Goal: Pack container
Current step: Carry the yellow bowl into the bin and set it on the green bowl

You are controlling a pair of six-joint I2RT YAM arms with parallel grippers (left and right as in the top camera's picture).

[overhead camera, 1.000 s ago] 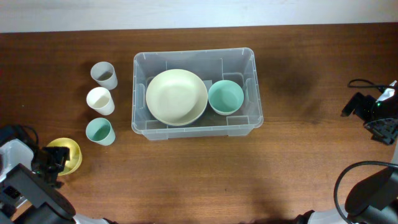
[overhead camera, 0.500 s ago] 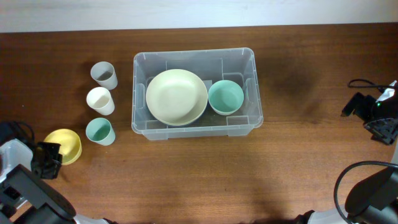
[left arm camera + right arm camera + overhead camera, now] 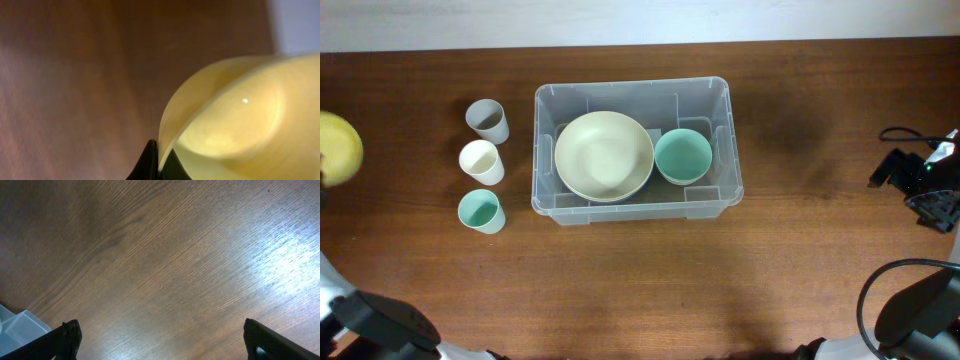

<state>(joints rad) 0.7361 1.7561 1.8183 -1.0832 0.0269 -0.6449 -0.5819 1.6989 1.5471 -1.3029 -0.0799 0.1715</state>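
Left wrist view shows the left gripper (image 3: 159,162) pinched tight on the yellow bowl's (image 3: 235,115) rim, the right gripper (image 3: 162,337) spread wide and empty, so carrying is in hand; next the bowl likely must travel right to the container (image 3: 630,208) at mid-table.

Wood-grain table (image 3: 165,255) under wide-apart jaws, corner of the clear container (image 3: 21,328) at lower left

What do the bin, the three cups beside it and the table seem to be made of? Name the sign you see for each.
Bin: most likely clear plastic, with see-through, glossy walls and moulded ribs.
Grey cup, white cup, green cup: probably matte plastic, given the even colour, thin rims and lack of shine.
Table: wood or wood veneer, showing brown grain lines and a slight sheen.
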